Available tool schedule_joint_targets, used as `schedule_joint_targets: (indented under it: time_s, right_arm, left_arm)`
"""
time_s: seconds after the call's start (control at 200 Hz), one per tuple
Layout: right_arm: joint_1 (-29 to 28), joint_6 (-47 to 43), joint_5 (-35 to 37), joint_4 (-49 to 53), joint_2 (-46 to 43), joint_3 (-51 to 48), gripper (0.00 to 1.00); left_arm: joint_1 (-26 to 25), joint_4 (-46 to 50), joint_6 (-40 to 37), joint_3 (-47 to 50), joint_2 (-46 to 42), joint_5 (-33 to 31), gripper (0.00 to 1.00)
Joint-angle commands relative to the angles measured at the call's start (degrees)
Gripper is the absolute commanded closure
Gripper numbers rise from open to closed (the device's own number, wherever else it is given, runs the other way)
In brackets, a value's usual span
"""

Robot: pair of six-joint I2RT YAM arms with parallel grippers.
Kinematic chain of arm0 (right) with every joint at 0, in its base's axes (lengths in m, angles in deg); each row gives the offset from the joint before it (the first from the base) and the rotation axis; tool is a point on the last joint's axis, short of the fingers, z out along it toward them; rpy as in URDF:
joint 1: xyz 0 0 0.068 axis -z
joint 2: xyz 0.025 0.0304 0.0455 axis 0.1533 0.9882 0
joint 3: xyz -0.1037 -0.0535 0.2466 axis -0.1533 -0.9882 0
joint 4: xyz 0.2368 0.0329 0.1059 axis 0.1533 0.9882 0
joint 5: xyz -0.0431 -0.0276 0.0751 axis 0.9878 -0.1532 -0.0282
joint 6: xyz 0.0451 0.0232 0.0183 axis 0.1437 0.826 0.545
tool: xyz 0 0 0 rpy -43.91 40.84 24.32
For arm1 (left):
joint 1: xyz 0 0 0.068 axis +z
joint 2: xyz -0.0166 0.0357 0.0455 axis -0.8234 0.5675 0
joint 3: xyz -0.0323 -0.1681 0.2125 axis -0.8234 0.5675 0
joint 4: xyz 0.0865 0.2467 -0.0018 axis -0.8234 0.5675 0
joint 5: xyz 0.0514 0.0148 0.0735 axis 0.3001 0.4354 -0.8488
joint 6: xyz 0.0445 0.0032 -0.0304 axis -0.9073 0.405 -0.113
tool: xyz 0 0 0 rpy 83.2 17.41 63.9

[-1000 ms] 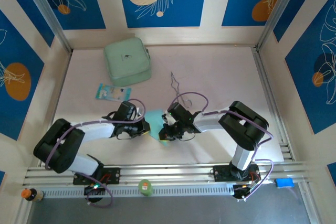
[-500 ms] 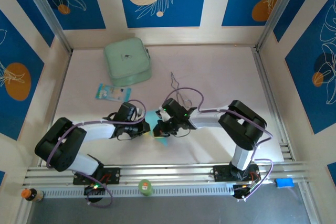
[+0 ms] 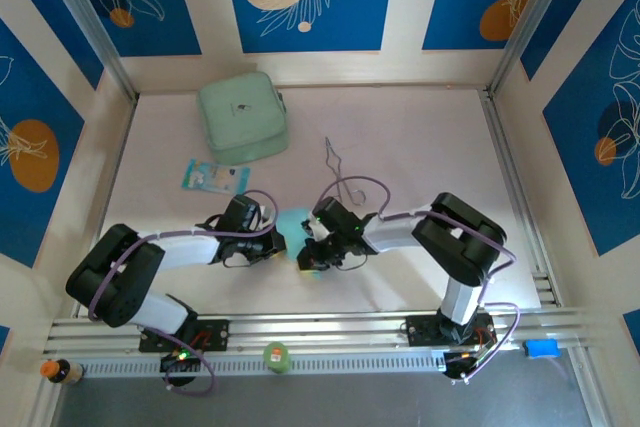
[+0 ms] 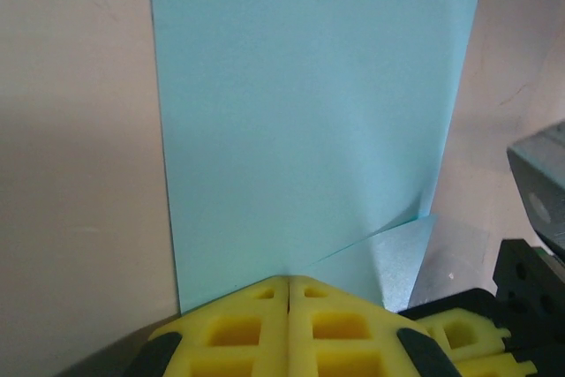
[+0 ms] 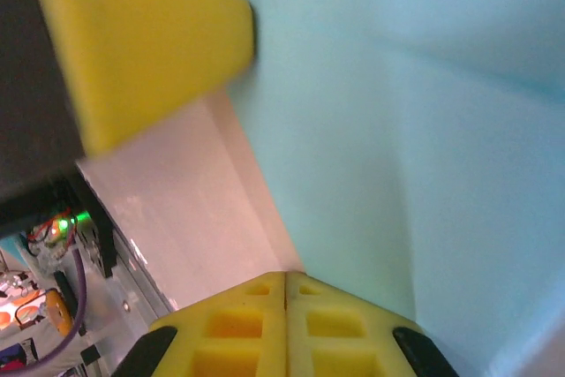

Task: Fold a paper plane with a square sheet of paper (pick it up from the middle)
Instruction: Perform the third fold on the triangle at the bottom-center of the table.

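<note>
Top external: square sheet of paper [image 3: 293, 220] lies just off table centre toward 6 o'clock, between my two grippers. Left gripper [image 3: 282, 243] at its 9 o'clock edge, right gripper [image 3: 313, 253] at 4 o'clock.

Left wrist: my yellow pads [image 4: 238, 328] pressed together, sheet edge pinched between them.

Right wrist: jaws shut, sliding over sheet to press the fold.

Progress: sheet looks narrower than square, small corner flap creased near left pads. No nose, wings or ridge yet. Judge early stage, most folds left.
</note>
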Motion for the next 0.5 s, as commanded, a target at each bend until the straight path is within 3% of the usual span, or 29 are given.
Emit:
schedule_joint_targets:
  time_s: [0.0,0.37,0.495]
  right_arm:
    - [0.8,-0.2,-2.0,0.2,-3.7,-4.4,0.94]
    - [1.1,1.7,3.3,-1.1,-15.1,-15.5,0.92]
    - [0.3,2.0,10.7,3.6,-21.2,-13.8,0.77]
  left_arm:
    - [-0.1,4.9,-0.7,2.0,0.5,-4.3,1.0]
    - [-0.2,0.9,4.4,4.9,-2.2,-3.5,1.0]
    - [-1.7,0.6,8.2,6.8,-6.6,-6.3,1.0]
